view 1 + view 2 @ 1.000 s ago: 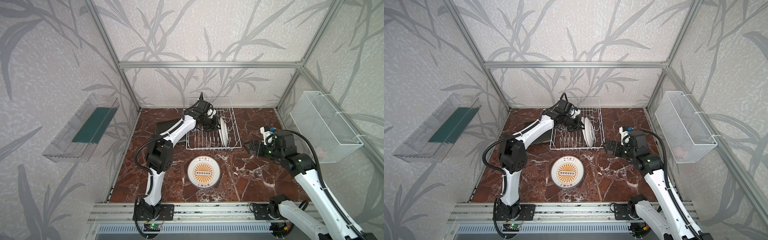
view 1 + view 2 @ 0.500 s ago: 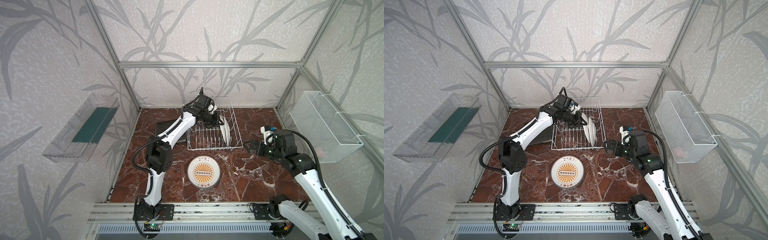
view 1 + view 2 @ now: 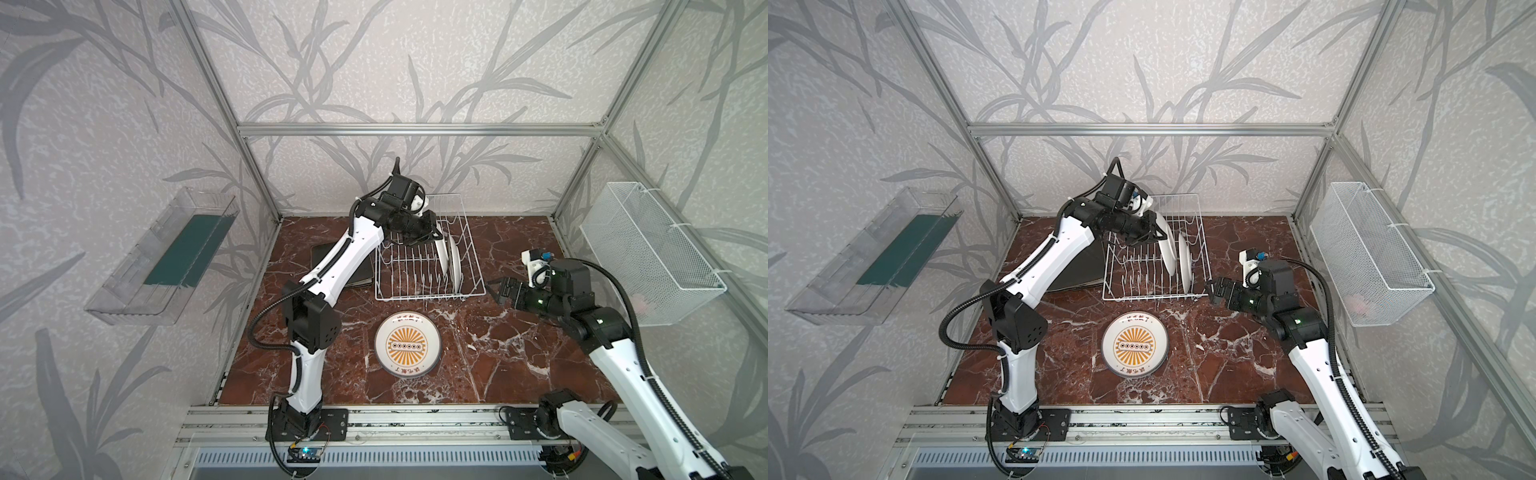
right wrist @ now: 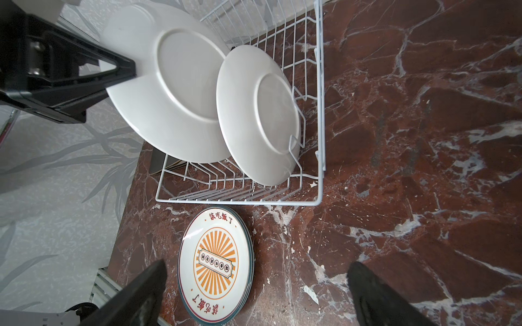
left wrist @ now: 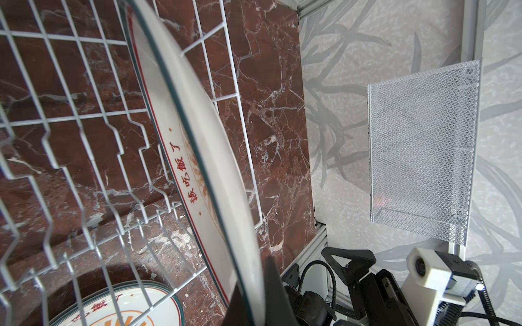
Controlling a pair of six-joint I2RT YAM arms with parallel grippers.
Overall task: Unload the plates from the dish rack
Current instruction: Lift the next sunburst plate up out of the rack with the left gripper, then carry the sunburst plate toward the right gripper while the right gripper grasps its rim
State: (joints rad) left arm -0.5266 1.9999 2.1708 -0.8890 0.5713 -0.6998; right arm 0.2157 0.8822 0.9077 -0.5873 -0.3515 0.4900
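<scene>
Plate (image 4: 180, 84) is clamped at its rim by the left gripper (image 3: 1153, 233), tilted within the rack (image 4: 320, 113); right gripper (image 3: 1214, 291) is spread wide nearby.

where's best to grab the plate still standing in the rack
Likely the upper rim of the standing plate, from above, jaws astride the edge. It stands on edge in the dish rack; wires cage its lower rim, and the held plate in the left gripper crowds one face.

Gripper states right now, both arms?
Left gripper: closed on a plate in the rack.
Right gripper: open, empty.
</scene>
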